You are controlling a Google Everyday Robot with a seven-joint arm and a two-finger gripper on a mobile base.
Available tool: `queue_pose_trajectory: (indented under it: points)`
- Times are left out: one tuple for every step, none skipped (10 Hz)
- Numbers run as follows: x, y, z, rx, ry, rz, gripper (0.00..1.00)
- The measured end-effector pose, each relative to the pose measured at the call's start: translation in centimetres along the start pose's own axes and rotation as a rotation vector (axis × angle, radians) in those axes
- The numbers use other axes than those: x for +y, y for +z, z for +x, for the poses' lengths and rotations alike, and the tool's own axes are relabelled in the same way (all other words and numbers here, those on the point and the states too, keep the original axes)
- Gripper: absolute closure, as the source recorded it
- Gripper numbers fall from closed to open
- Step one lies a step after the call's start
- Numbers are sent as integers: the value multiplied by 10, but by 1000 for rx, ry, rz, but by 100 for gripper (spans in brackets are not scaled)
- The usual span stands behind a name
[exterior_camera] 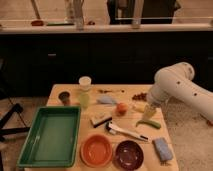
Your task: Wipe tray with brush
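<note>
The large green tray point(50, 136) lies empty on the left part of the wooden table. The slim white brush point(126, 131) lies on the table right of the tray, its head toward the tray and its handle pointing right, between the tan-and-black scrubber point(101, 120) and the bowls. My white arm reaches in from the right. Its gripper point(149, 113) hangs over the table's right side, above a green curved item point(149, 123) and up and to the right of the brush, well away from the tray.
An orange bowl point(96, 149) and a dark bowl point(129, 154) stand at the front, with a blue sponge point(162, 149) at the front right. An orange fruit point(121, 108), a blue cloth point(107, 100), a white cup point(85, 82), a green glass point(85, 100) and a dark cup point(64, 97) are further back.
</note>
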State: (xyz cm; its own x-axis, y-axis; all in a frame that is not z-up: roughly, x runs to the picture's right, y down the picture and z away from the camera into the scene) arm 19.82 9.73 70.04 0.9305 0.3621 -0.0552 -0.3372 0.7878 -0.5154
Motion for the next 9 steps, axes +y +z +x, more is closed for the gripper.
queue_pose_trajectory:
  points:
    - [1, 1, -1, -3, 3, 0, 20]
    - [1, 1, 0, -2, 4, 0, 20]
    - [1, 1, 1, -2, 7, 1, 20]
    - [1, 1, 0, -3, 5, 0, 20]
    - [1, 1, -1, -3, 3, -1, 20]
    - [1, 1, -1, -3, 3, -1, 20]
    - [1, 1, -1, -3, 2, -1, 20]
    - [2, 2, -1, 2, 10, 1, 20]
    - [8, 6, 1, 21, 34, 2, 20]
